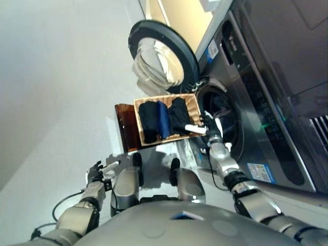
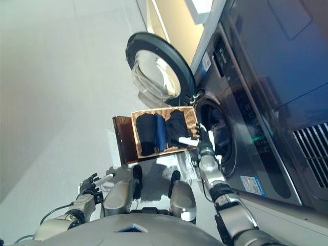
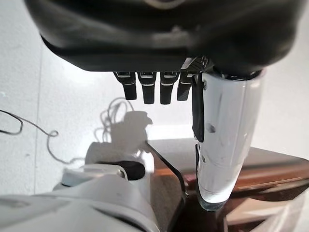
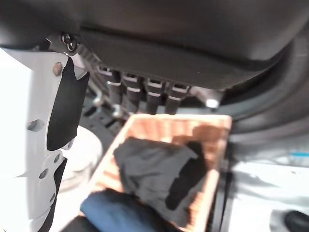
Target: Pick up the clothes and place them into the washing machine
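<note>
A shallow wicker basket (image 1: pixel 165 97) rests on a low dark brown box (image 1: pixel 125 125) in front of the washing machine. In it lie a black garment (image 1: pixel 148 121), a blue garment (image 1: pixel 163 119) and a dark grey garment (image 1: pixel 179 115). My right hand (image 1: pixel 209 130) hovers at the basket's edge nearest the drum opening (image 1: pixel 224 119), open and empty, with its white thumb over the dark grey garment. In the right wrist view its fingers (image 4: pixel 145 94) point at the basket (image 4: pixel 174 128), the dark grey garment (image 4: pixel 154 169) and the blue one (image 4: pixel 116 212). My left hand (image 1: pixel 97 173) hangs low at my left side, open and empty.
The machine's round glass door (image 1: pixel 164 56) stands open to the left of the drum, above the basket. The machine's dark front panel (image 1: pixel 266 102) runs along the right. Pale floor (image 1: pixel 61 92) lies to the left of the box.
</note>
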Robot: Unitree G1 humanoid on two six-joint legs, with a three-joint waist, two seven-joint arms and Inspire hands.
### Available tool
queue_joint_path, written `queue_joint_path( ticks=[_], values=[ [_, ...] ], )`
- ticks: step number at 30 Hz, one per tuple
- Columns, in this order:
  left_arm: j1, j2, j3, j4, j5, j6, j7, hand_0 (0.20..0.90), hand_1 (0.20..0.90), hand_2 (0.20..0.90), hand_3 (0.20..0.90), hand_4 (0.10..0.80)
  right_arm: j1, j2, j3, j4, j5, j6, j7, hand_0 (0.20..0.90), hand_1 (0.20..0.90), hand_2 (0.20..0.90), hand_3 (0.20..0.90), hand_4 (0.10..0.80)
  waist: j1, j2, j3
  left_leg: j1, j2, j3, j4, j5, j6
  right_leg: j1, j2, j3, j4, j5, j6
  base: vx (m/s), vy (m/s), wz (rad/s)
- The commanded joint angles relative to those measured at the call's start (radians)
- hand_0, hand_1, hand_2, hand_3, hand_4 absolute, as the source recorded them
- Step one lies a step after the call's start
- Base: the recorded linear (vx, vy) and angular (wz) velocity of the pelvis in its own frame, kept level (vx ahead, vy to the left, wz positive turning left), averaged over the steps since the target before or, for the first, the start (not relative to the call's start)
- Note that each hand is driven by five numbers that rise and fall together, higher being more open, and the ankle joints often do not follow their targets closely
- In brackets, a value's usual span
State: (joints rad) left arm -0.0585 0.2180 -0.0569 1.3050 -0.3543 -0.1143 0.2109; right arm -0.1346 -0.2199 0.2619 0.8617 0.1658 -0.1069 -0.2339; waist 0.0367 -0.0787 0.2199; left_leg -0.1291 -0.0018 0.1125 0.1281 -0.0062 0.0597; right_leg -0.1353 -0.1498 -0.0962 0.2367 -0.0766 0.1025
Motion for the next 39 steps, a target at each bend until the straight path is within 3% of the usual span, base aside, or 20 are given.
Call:
queue_joint_path(
  ticks=[1, 5, 8, 11, 12, 14, 15, 16, 19, 21, 24, 27, 32, 36, 37, 39],
  values=[
    [0.043, 0.014, 0.012, 0.061, 0.037, -0.003, 0.005, 0.9, 0.9, 0.9, 0.9, 0.8, -0.02, -0.003, -0.053, -0.093, -0.009, -0.059, 0.005, 0.9, 0.9, 0.9, 0.9, 0.8, -0.013, 0.012, -0.042, 0.017, -0.012, -0.01, -0.018, -0.014, -0.038, -0.009, -0.026, 0.005, -0.079, 0.108, 0.018, 0.072, 0.024, 0.0],
    [0.075, 0.015, 0.037, 0.068, 0.042, -0.003, 0.003, 0.9, 0.9, 0.9, 0.9, 0.8, 0.015, 0.001, -0.07, -0.117, -0.014, -0.056, 0.022, 0.9, 0.9, 0.9, 0.9, 0.8, -0.013, 0.0, -0.072, 0.05, -0.016, -0.016, -0.041, -0.017, -0.034, 0.022, -0.034, 0.0, -0.1, 0.12, 0.032, 0.05, 0.048, 0.05],
    [0.113, 0.019, 0.07, 0.102, 0.054, 0.005, -0.006, 0.9, 0.9, 0.9, 0.9, 0.8, 0.056, 0.001, -0.118, -0.138, -0.002, -0.057, 0.027, 0.9, 0.9, 0.9, 0.9, 0.8, -0.01, -0.009, -0.087, 0.079, -0.044, -0.02, -0.053, -0.029, -0.014, 0.038, -0.056, 0.01, -0.079, 0.17, 0.052, 0.058, 0.137, 0.02],
    [0.123, 0.024, 0.082, 0.114, 0.065, 0.012, -0.009, 0.9, 0.9, 0.9, 0.9, 0.8, 0.079, -0.003, -0.142, -0.149, 0.005, -0.061, 0.029, 0.9, 0.9, 0.9, 0.9, 0.8, -0.014, -0.006, -0.088, 0.087, -0.062, -0.024, -0.052, -0.036, 0.001, 0.027, -0.071, 0.02, -0.025, 0.196, 0.056, 0.015, 0.151, 0.08],
    [0.134, 0.032, 0.087, 0.121, 0.082, 0.018, -0.011, 0.9, 0.9, 0.9, 0.9, 0.8, 0.099, -0.005, -0.157, -0.164, 0.004, -0.062, 0.028, 0.9, 0.9, 0.9, 0.9, 0.8, -0.022, 0.003, -0.081, 0.103, -0.077, -0.03, -0.054, -0.042, 0.019, 0.0, -0.08, 0.041, 0.072, 0.238, 0.047, 0.0, 0.14, 0.11],
    [0.135, 0.032, 0.087, 0.12, 0.082, 0.018, -0.011, 0.9, 0.9, 0.9, 0.9, 0.8, 0.099, -0.005, -0.157, -0.165, 0.004, -0.062, 0.028, 0.9, 0.9, 0.9, 0.9, 0.8, -0.021, 0.003, -0.081, 0.102, -0.077, -0.029, -0.054, -0.042, 0.019, -0.002, -0.081, 0.043, 0.075, 0.237, 0.048, 0.0, 0.133, 0.12],
    [0.14, 0.048, 0.082, 0.121, 0.107, 0.022, -0.011, 0.9, 0.9, 0.9, 0.9, 0.8, 0.102, 0.003, -0.158, -0.181, 0.001, -0.065, 0.026, 0.9, 0.9, 0.9, 0.9, 0.8, -0.033, 0.016, -0.056, 0.123, -0.082, -0.032, -0.051, -0.048, 0.033, -0.048, -0.055, 0.085, 0.141, 0.237, 0.022, 0.01, 0.154, 0.09],
    [0.141, 0.052, 0.083, 0.12, 0.112, 0.022, -0.012, 0.9, 0.9, 0.9, 0.9, 0.8, 0.11, 0.005, -0.162, -0.188, 0.003, -0.066, 0.029, 0.9, 0.9, 0.9, 0.9, 0.8, -0.037, 0.017, -0.052, 0.13, -0.084, -0.031, -0.053, -0.052, 0.035, -0.061, -0.047, 0.091, 0.135, 0.227, 0.019, 0.025, 0.17, -0.01],
    [0.14, 0.057, 0.087, 0.116, 0.115, 0.019, -0.008, 0.9, 0.9, 0.9, 0.9, 0.8, 0.113, 0.007, -0.172, -0.178, 0.007, -0.066, 0.035, 0.9, 0.9, 0.9, 0.9, 0.8, -0.045, 0.019, -0.048, 0.147, -0.091, -0.03, -0.064, -0.058, 0.031, -0.084, -0.032, 0.096, 0.068, 0.225, 0.02, 0.039, 0.021, -0.08],
    [0.129, 0.068, 0.087, 0.107, 0.103, 0.014, -0.003, 0.9, 0.9, 0.9, 0.9, 0.8, 0.107, 0.01, -0.177, -0.161, 0.005, -0.059, 0.033, 0.9, 0.9, 0.9, 0.9, 0.8, -0.062, 0.008, -0.03, 0.155, -0.102, -0.043, -0.052, -0.067, 0.02, -0.111, -0.04, 0.108, -0.061, 0.28, 0.041, 0.051, -0.029, -0.12],
    [0.125, 0.066, 0.083, 0.099, 0.091, 0.013, -0.001, 0.9, 0.9, 0.9, 0.9, 0.8, 0.104, 0.011, -0.178, -0.155, 0.006, -0.057, 0.032, 0.9, 0.9, 0.9, 0.9, 0.8, -0.068, 0.006, -0.026, 0.158, -0.103, -0.052, -0.046, -0.068, 0.018, -0.112, -0.029, 0.115, -0.057, 0.281, 0.046, 0.015, -0.014, 0.27],
    [0.123, 0.057, 0.087, 0.092, 0.068, 0.015, 0.008, 0.9, 0.9, 0.9, 0.9, 0.8, 0.091, 0.009, -0.17, -0.147, 0.016, -0.059, 0.027, 0.9, 0.9, 0.9, 0.9, 0.8, -0.058, 0.008, -0.029, 0.14, -0.083, -0.056, -0.041, -0.057, 0.014, -0.099, 0.008, 0.099, 0.023, 0.2, 0.027, -0.023, -0.063, 0.39],
    [0.13, 0.064, 0.109, 0.127, 0.065, 0.022, 0.0, 0.9, 0.9, 0.9, 0.9, 0.8, 0.085, 0.013, -0.161, -0.158, 0.007, -0.058, 0.027, 0.9, 0.9, 0.9, 0.9, 0.8, -0.038, -0.003, -0.068, 0.124, -0.066, -0.047, -0.043, -0.06, -0.006, -0.021, 0.016, 0.1, -0.086, 0.173, 0.028, 0.062, -0.107, 0.03],
    [0.13, 0.064, 0.109, 0.127, 0.065, 0.022, 0.0, 0.9, 0.9, 0.9, 0.9, 0.8, 0.085, 0.013, -0.161, -0.158, 0.007, -0.058, 0.027, 0.9, 0.9, 0.9, 0.9, 0.8, -0.038, -0.003, -0.068, 0.124, -0.066, -0.047, -0.043, -0.06, -0.006, -0.021, 0.016, 0.1, -0.086, 0.173, 0.028, 0.041, -0.057, -0.04],
    [0.113, 0.053, 0.093, 0.124, 0.07, 0.027, 0.001, 0.9, 0.9, 0.9, 0.9, 0.8, 0.076, 0.01, -0.136, -0.172, -0.035, -0.05, 0.022, 0.9, 0.9, 0.9, 0.9, 0.8, -0.037, -0.006, -0.083, 0.121, -0.045, -0.041, -0.039, -0.061, -0.021, -0.013, 0.028, 0.097, -0.106, 0.156, 0.023, 0.105, -0.218, 0.04],
    [0.096, 0.049, 0.084, 0.115, 0.066, 0.029, 0.004, 0.9, 0.9, 0.9, 0.9, 0.8, 0.061, 0.006, -0.123, -0.154, -0.06, -0.035, 0.012, 0.9, 0.9, 0.9, 0.9, 0.8, -0.038, -0.008, -0.078, 0.108, -0.042, -0.044, -0.032, -0.06, -0.025, -0.016, 0.028, 0.089, -0.106, 0.148, 0.019, 0.047, -0.178, 0.01]
  ],
)
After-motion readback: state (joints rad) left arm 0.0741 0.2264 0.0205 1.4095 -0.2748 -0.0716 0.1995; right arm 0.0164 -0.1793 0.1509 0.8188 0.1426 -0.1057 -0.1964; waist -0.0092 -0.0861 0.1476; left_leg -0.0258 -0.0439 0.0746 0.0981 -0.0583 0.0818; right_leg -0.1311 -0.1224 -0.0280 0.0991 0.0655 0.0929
